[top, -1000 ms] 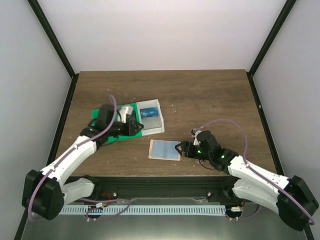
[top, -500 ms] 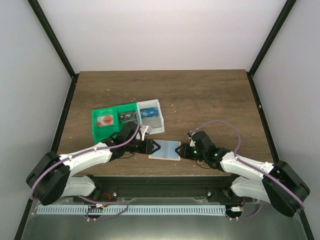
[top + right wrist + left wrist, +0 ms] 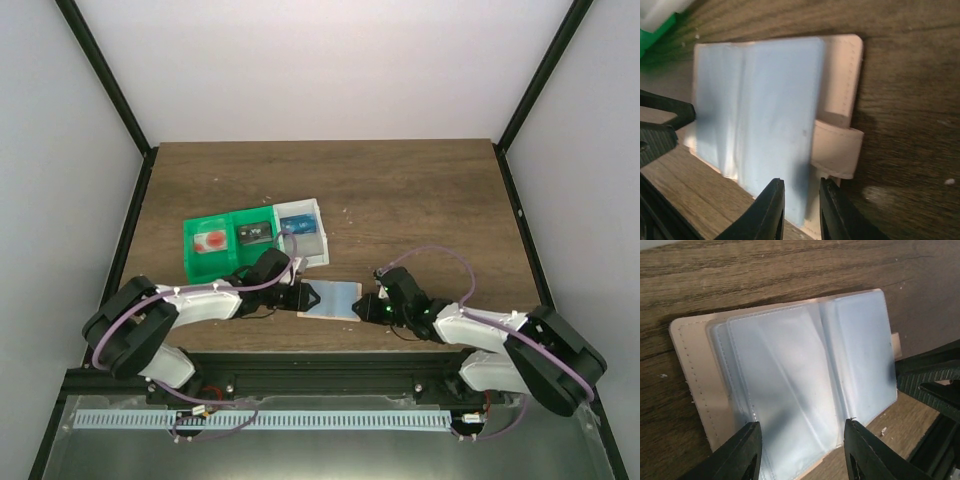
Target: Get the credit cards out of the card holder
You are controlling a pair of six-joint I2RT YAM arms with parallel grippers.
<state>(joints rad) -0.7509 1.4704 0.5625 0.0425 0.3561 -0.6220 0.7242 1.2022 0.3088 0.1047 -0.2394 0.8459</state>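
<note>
Card holder (image 3: 331,298) lies open near the desk's (image 3: 400,190) front edge: tan, blue-grey sleeves, strap tab. Left gripper (image 3: 801,425) straddles it, half open. Right gripper (image 3: 801,181) is nearly closed at its edge, grip unclear.

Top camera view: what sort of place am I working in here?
Most likely a lab robot test cell, not a home or shop. It has plain white walls framed by black posts and a wooden table, with the left arm and right arm bolted at its near edge.
</note>
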